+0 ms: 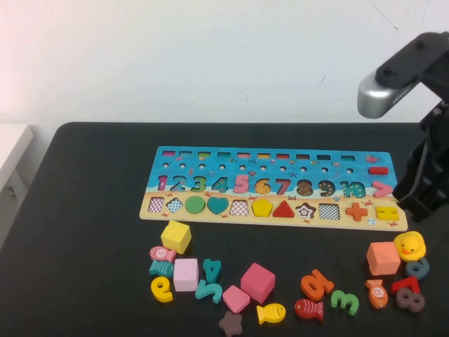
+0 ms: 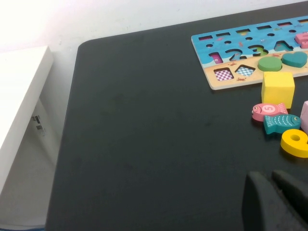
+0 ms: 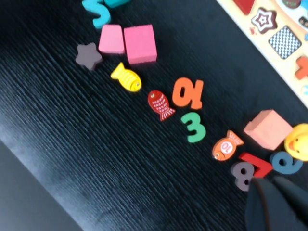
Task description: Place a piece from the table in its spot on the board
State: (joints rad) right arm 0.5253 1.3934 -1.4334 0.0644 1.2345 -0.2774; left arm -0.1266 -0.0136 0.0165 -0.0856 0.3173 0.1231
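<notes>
The yellow pentagon piece lies flat in its slot on the sandy strip of the board, between a chequered slot and the red triangle. The board lies across the middle of the black table; its left end shows in the left wrist view. My right gripper is shut and empty, raised above the loose numbers at the table's right front; its arm stands at the right edge. My left gripper is shut and empty raised near the table's front edge. It is out of the high view.
Loose pieces lie in front of the board: a yellow cube, pink blocks, fish, numbers, a salmon block and a yellow duck. A white shelf stands off the table's left edge.
</notes>
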